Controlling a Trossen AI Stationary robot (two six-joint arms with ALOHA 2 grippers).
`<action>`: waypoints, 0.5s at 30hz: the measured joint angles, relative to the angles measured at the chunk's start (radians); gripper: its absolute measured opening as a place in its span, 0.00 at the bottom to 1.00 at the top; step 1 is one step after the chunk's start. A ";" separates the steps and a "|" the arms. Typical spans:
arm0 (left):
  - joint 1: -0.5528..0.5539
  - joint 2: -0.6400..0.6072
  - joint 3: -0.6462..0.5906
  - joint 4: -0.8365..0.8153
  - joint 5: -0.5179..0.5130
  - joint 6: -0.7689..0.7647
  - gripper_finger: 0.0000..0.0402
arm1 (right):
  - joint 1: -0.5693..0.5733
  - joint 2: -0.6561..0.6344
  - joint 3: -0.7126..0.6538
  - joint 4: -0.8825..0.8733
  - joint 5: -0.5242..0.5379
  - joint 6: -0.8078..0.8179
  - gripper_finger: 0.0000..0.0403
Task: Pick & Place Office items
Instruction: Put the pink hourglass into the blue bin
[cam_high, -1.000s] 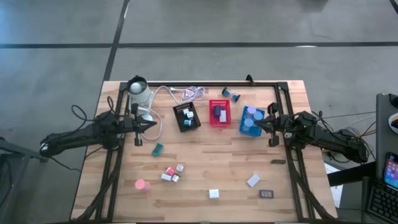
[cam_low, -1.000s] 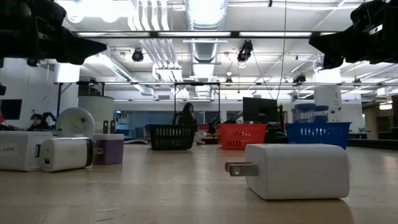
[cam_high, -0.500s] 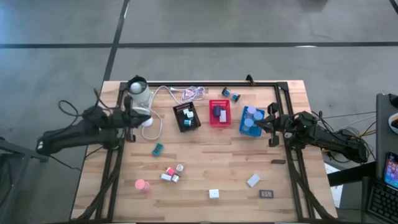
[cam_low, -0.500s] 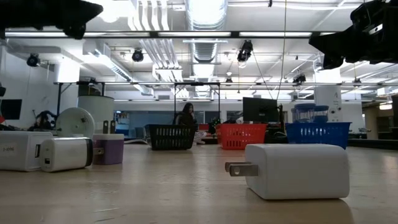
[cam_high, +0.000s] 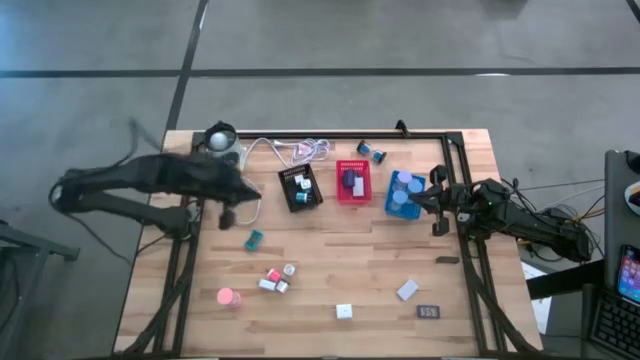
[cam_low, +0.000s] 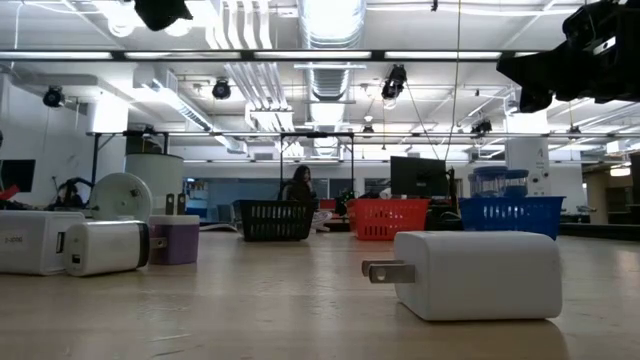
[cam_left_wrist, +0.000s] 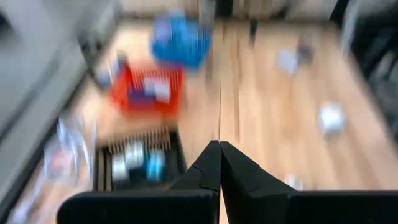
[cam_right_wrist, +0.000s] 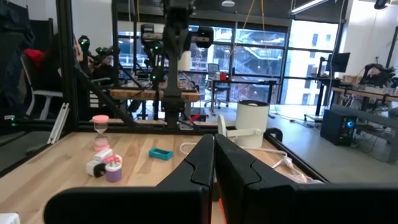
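Left gripper clenched and empty just beside black tray, right gripper clenched and empty at blue tray, teal block below left jaws.

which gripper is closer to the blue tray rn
Right. The right gripper sits just beside the blue tray, at its right edge. The left gripper is across the table, left of the black tray, with the red tray also between.

My high camera looks straight down on the whole bench; my low one sits at bench-top level, close behind a white block, facing the room. Both show the red tray, as does my left wrist camera, which looks down along the bench.
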 joint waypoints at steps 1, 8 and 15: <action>-0.025 0.042 0.043 -0.075 -0.026 -0.019 0.00 | 0.000 0.000 0.000 0.000 0.000 0.004 0.02; -0.199 0.240 0.239 -0.404 -0.078 -0.181 0.01 | 0.000 0.000 0.000 -0.026 -0.002 0.001 0.02; -0.362 0.249 0.244 -0.498 -0.094 -0.385 0.01 | 0.000 0.000 0.000 -0.039 -0.002 0.001 0.02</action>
